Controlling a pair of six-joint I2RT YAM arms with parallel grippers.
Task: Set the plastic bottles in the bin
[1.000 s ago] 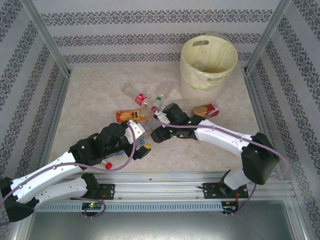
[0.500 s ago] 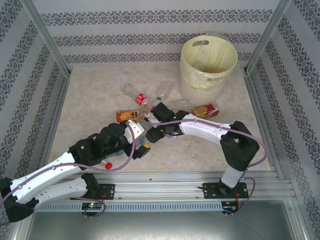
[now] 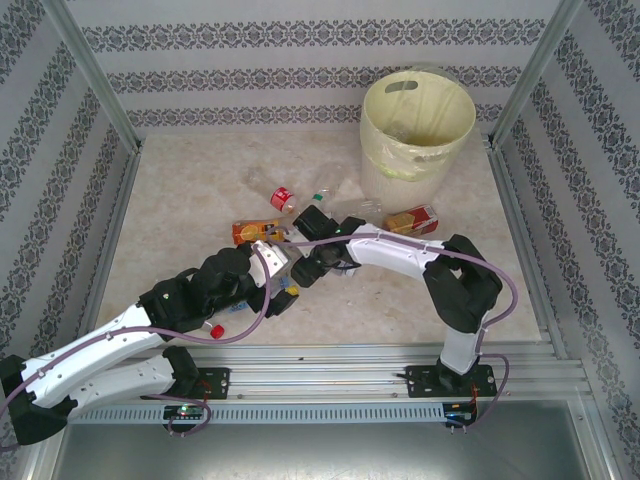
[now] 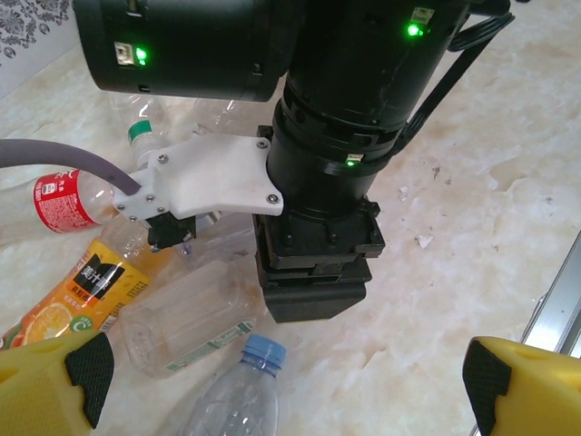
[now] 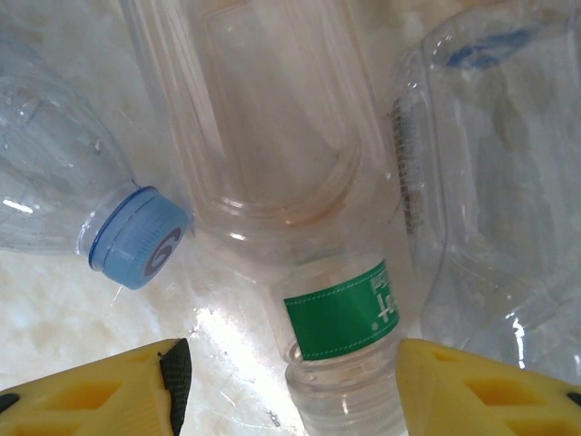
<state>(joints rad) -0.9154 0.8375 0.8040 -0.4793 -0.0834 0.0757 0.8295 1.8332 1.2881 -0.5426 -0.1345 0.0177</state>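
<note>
Several plastic bottles lie mid-table. In the right wrist view my right gripper (image 5: 290, 391) is open, and the neck of a clear green-labelled bottle (image 5: 345, 313) sits between its yellow fingers. The right finger (image 5: 490, 391) touches that neck, while the left one stands apart from it. A blue-capped bottle (image 5: 136, 238) lies just left. My left gripper (image 4: 286, 391) is wide open over that blue-capped bottle (image 4: 259, 354), facing the right arm's black wrist (image 4: 318, 227). An orange juice bottle (image 4: 82, 291) and a red-labelled one (image 4: 64, 200) lie beside it. The pale-yellow bin (image 3: 415, 125) stands at the back right.
In the overhead view a red-capped bottle (image 3: 283, 198) and an orange-labelled bottle (image 3: 412, 220) lie apart from the pile. A small red cap (image 3: 215, 328) rests by the left arm. Aluminium posts and patterned walls enclose the table; a metal rail (image 3: 350, 355) runs along its near edge.
The right arm folded its elbow inward and its gripper slid left and down onto the bottle pile, close to the left gripper. The left arm stayed put.
</note>
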